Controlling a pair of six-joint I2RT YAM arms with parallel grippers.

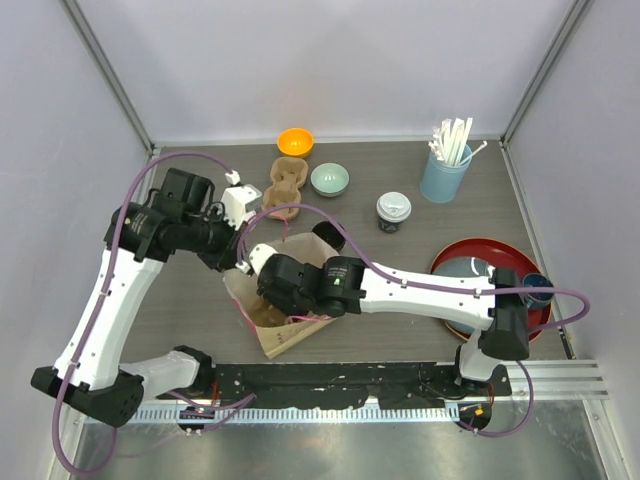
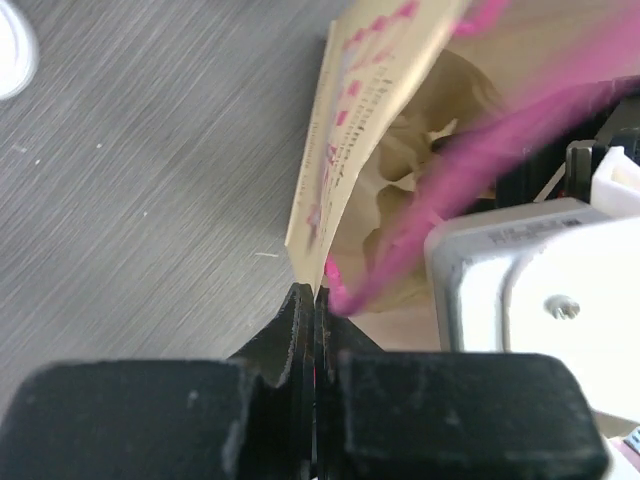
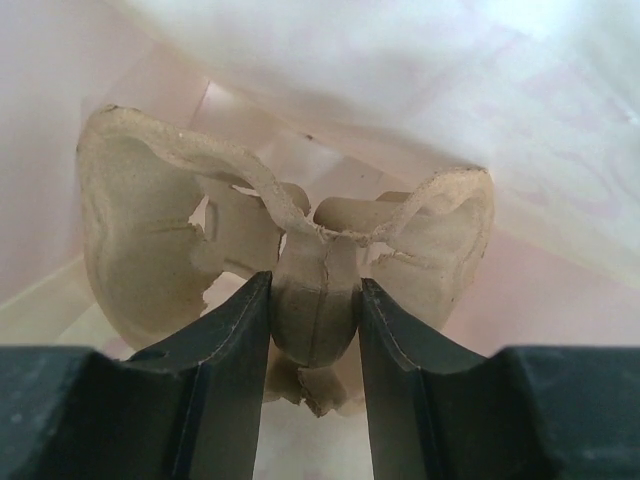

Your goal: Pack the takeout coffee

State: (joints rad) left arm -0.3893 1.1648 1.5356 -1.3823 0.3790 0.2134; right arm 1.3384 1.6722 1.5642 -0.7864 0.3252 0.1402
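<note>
Right claw (image 3: 315, 330) is clamping the carrier (image 3: 140, 250) inside the bag (image 2: 330, 170), left claw (image 2: 308, 330) pinching its rim; coffee cup (image 1: 393, 211) waiting beyond, unpacked.

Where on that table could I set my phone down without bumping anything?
Bare table lies between the straw tumbler, the lidded coffee cup and the red plate. Another patch is left of the paper bag. The back middle is crowded: orange bowl, green bowl, cardboard cup carrier.

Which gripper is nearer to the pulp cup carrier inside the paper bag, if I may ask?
Right. The right gripper is closed on the centre post of the cup carrier inside the paper bag; the left gripper only pinches the bag's rim.
</note>
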